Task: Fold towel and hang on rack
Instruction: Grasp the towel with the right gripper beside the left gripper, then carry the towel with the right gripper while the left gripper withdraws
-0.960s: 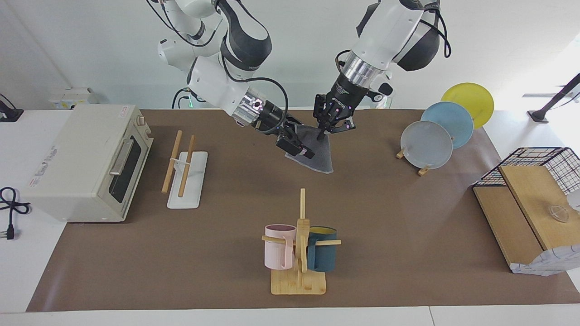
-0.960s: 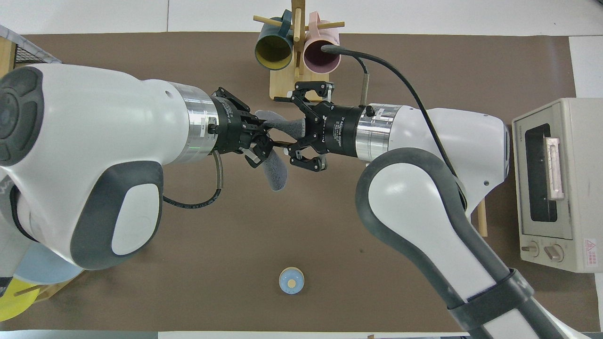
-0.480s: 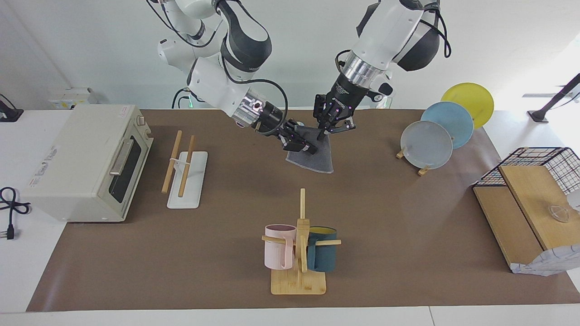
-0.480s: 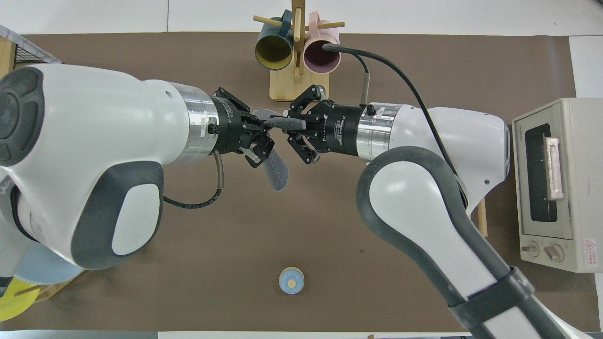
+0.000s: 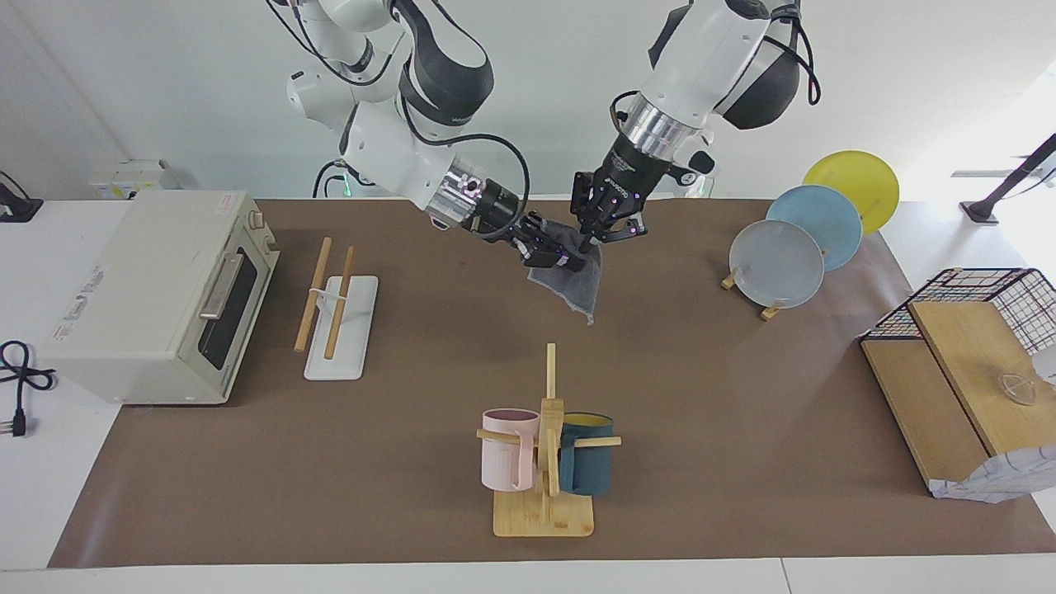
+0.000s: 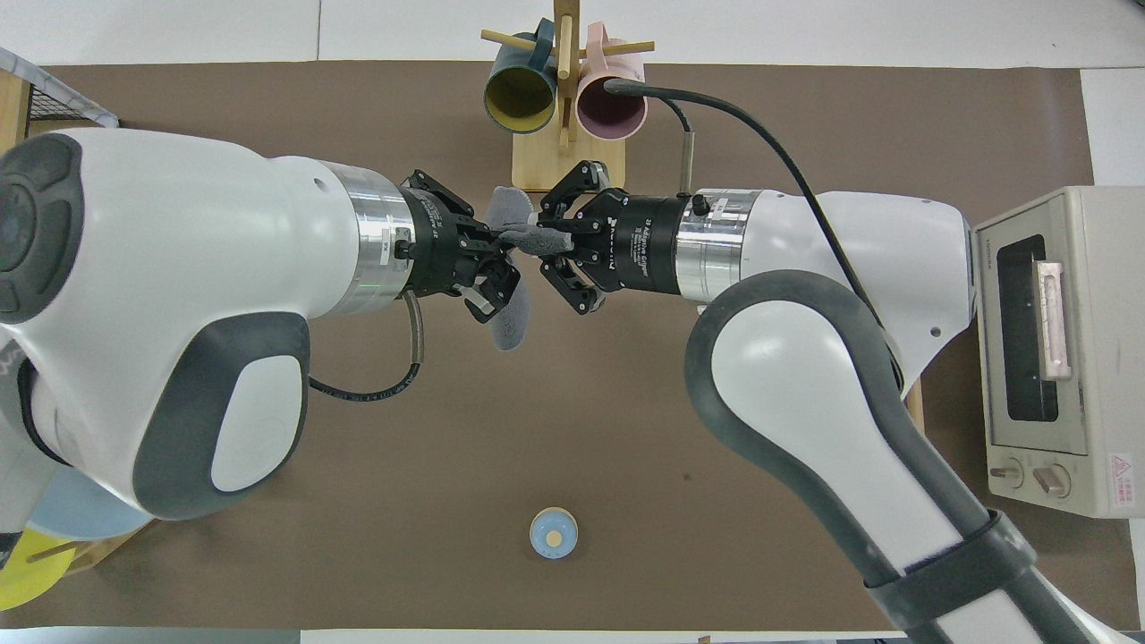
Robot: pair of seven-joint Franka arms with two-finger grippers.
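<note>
The towel (image 5: 575, 283) shows its dark grey face and hangs in the air over the table's middle, near the robots; in the overhead view it (image 6: 512, 319) droops between the two hands. My left gripper (image 5: 588, 240) is shut on its upper corner. My right gripper (image 5: 559, 258) is shut on the upper edge right beside it, so the two hands almost meet (image 6: 501, 261) (image 6: 544, 241). The rack (image 5: 334, 307) of two wooden rods on a white base stands toward the right arm's end, beside the oven; in the overhead view my right arm hides it.
A toaster oven (image 5: 157, 297) stands at the right arm's end. A mug tree (image 5: 544, 445) with a pink and a teal mug stands farther from the robots. A plate stand (image 5: 792, 247) and a wire basket (image 5: 982, 330) are at the left arm's end. A small blue round object (image 6: 554, 533) lies near the robots.
My right gripper moved in from open beside the towel and shut on its upper edge next to the left gripper. The towel has gathered narrower.
</note>
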